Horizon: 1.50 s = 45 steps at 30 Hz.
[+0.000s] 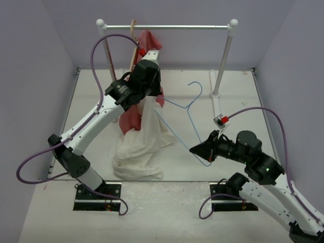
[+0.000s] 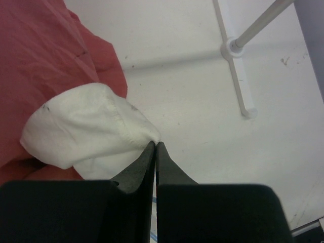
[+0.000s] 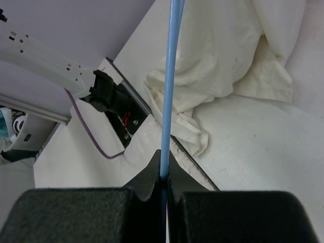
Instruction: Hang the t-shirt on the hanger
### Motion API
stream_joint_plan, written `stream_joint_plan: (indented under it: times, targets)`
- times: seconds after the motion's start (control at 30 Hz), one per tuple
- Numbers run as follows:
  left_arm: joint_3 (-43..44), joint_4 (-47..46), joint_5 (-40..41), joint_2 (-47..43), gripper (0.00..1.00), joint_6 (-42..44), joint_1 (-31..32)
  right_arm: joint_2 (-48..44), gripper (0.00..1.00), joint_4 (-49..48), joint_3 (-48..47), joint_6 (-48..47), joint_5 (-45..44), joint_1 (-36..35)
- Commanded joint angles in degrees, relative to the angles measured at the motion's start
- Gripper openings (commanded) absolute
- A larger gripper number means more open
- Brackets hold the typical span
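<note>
White table (image 1: pixel 238 101) and rack (image 1: pixel 167 27) frame the work. The t-shirt (image 1: pixel 136 152) is heaped at front left, one hem raised beside a red garment (image 1: pixel 132 121) and pinched in the left gripper (image 2: pixel 156 145). The hanger (image 3: pixel 170 76) is held in the air at the right of the cloth, its left shoulder in the shirt's opening, clamped by the right gripper (image 3: pixel 163 169). The threading step seems to be in hand; next, the shirt must be drawn further over the hanger's left shoulder.

Wrinkled cream t-shirt (image 1: pixel 144 147) drapes downward into a heap; light-blue hanger (image 3: pixel 170 76) tilts beside it, one shoulder inside.
</note>
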<state>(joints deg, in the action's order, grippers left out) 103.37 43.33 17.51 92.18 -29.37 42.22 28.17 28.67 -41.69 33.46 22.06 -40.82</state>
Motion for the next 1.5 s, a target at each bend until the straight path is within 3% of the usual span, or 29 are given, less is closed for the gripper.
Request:
stream_joint_plan:
  times: [0.0,0.13,0.27,0.33,0.47,0.57,0.7,0.87,1.0,1.13,1.17,1.47]
  targets:
    - [1.8,-3.2,-1.9,-2.1,0.0,-0.4,4.9,1.0,0.0,-9.3,0.8,-0.5,0.7,-0.5]
    - [2.0,-5.2,-6.1,-3.4,0.0,-0.3,9.3,3.4,0.0,-22.6,3.8,-2.7,-0.7,-0.5]
    - [4.7,-4.2,-15.0,-3.2,0.0,1.7,11.3,6.9,0.0,-21.8,1.7,-7.3,-6.8,-0.5]
    - [2.5,-3.0,-10.7,-5.9,0.0,-0.1,11.8,5.8,0.0,-21.1,3.5,-4.0,-18.1,-0.4]
    - [-2.5,-6.3,-9.5,-11.9,0.0,-1.3,11.9,1.3,0.0,-26.9,7.9,-1.1,-23.7,-0.4]
    - [0.3,-3.4,-9.6,-10.7,0.0,1.6,11.8,-0.1,0.0,-20.2,5.8,0.7,-31.9,-0.4]
    - [8.0,2.4,-5.5,-7.0,0.0,5.4,11.8,-11.0,0.0,-16.9,6.9,3.3,-38.8,-0.4]
    - [21.2,9.3,-1.8,0.4,0.0,10.2,9.2,-12.7,0.0,-2.3,-0.5,-2.3,-35.2,-0.4]
    - [30.4,11.1,-8.0,5.8,0.0,11.7,3.0,-13.6,0.0,9.7,-7.9,-3.2,-30.5,-0.4]
    - [29.9,7.9,-10.5,7.4,0.0,12.8,2.9,-9.4,0.0,20.2,-11.6,-4.5,-20.8,-0.4]
    - [28.7,6.5,-10.2,7.4,0.0,12.6,2.9,-7.1,0.0,22.6,-12.1,-5.6,-14.6,-0.4]
    - [28.0,7.8,-7.7,8.7,0.0,11.6,2.9,-7.6,0.0,25.4,-11.4,-7.2,-13.0,-0.4]
